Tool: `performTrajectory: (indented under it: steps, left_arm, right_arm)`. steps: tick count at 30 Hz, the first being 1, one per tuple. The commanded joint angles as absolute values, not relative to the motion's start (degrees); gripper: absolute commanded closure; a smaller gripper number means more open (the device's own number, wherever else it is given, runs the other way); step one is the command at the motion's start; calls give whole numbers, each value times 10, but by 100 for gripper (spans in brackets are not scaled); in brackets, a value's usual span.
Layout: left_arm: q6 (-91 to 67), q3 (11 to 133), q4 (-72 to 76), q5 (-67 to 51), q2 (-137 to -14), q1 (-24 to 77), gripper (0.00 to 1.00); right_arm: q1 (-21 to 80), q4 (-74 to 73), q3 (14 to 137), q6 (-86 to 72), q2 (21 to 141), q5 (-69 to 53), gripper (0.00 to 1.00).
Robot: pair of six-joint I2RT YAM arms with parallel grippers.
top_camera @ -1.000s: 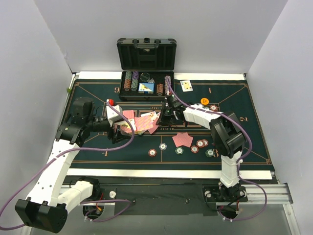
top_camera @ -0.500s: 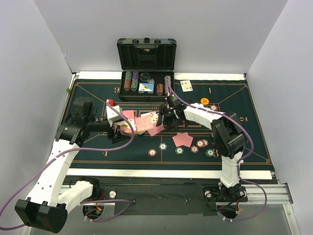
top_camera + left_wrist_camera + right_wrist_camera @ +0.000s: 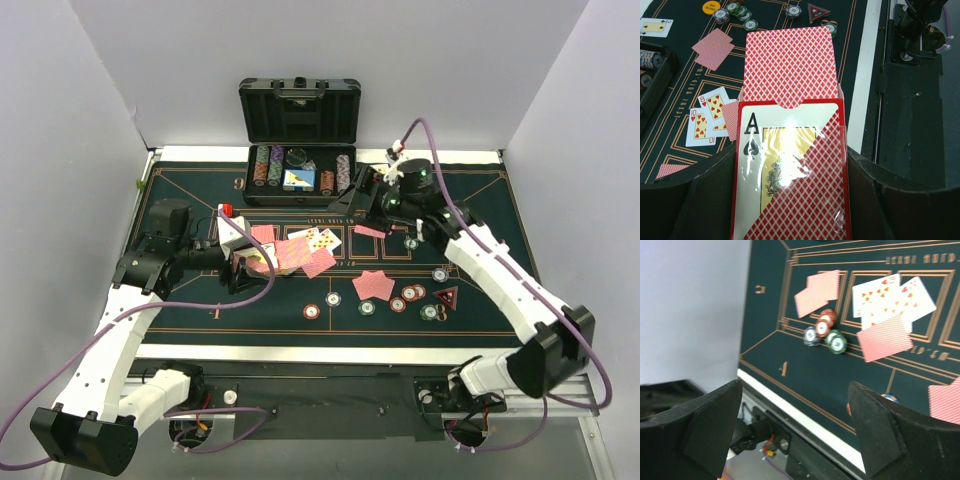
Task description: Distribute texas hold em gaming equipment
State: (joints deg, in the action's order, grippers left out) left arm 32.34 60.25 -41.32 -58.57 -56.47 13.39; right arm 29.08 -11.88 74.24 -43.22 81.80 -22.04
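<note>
My left gripper (image 3: 243, 266) is shut on a red card box (image 3: 790, 170) with an ace of spades on its front. Red-backed playing cards (image 3: 788, 65) stick out of its open end. Face-up cards (image 3: 322, 240) and loose red-backed cards (image 3: 372, 285) lie mid-mat. Striped poker chips (image 3: 405, 297) and a dark red triangular marker (image 3: 446, 296) sit on the near right of the mat. My right gripper (image 3: 362, 195) hangs open and empty above the mat, in front of the case. Through its jaws (image 3: 795, 430) I see chips (image 3: 824, 332) and face-up cards (image 3: 890, 297) below.
The black case (image 3: 300, 112) stands open at the back, with racked chip rows (image 3: 268, 165) inside. The green mat (image 3: 200, 300) covers the table between grey walls. A white strip (image 3: 350, 353) edges its near side, with the arm bases in front of it.
My right gripper has opened and risen from the cards mid-mat, swinging back and to the right. The marker and a chip it covered now show. The left arm has not moved.
</note>
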Motion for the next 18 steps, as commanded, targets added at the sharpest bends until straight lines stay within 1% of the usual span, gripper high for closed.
performTrajectory:
  steps: [1,8,13,18]
  left_arm:
    - [326,626,-388,-607,-558,132,99]
    - [322,626,-383,-611,-562,132,99]
    - [316,628,-380,-610,-567,132,99]
    - [310,632,-375,-611,-566,133,99]
  right_arm:
    - [303,-54,690,-509,760,-289,18]
    - [358,22,662,-555,732,-337,17]
    - [415,14,675,-548,745,-329,17]
    - [445,-14,688,-536,772,-314,17]
